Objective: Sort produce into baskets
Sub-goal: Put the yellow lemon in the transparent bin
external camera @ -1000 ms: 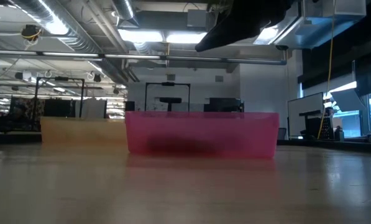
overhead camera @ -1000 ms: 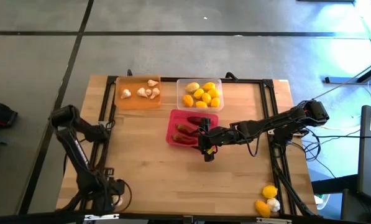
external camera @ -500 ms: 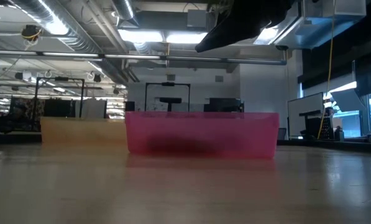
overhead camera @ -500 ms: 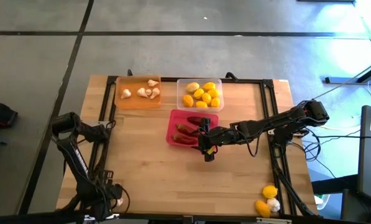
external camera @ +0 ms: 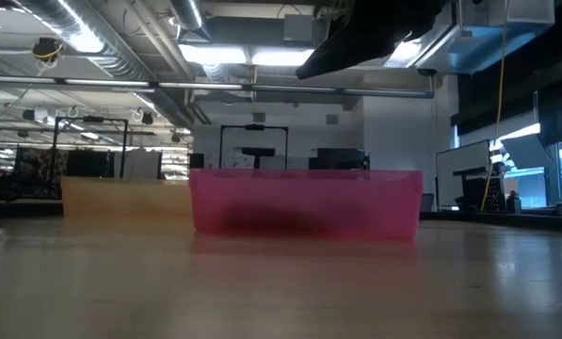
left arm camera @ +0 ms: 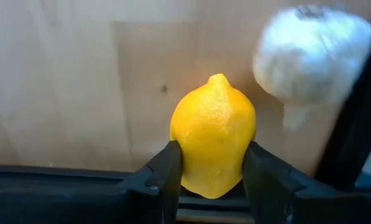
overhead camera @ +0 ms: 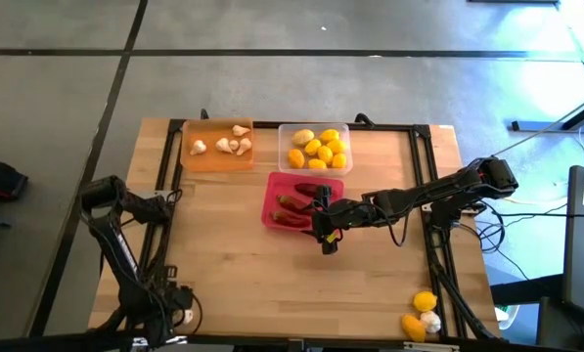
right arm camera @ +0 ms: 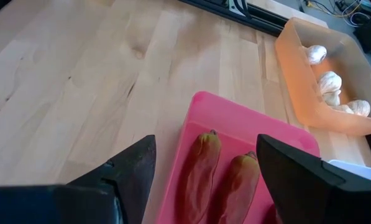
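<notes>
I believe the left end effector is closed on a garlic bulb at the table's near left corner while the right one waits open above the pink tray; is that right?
Not quite: the left wrist view shows the left end effector closed on a lemon, with a garlic bulb lying loose beside it. The rest holds: the right end effector waits open above the pink tray.

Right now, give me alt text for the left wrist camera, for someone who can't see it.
A yellow lemon sits between the left gripper's two dark fingers, which press against its sides, over a pale wooden table. A white garlic bulb lies just beyond the lemon, beside a dark frame bar.
</notes>
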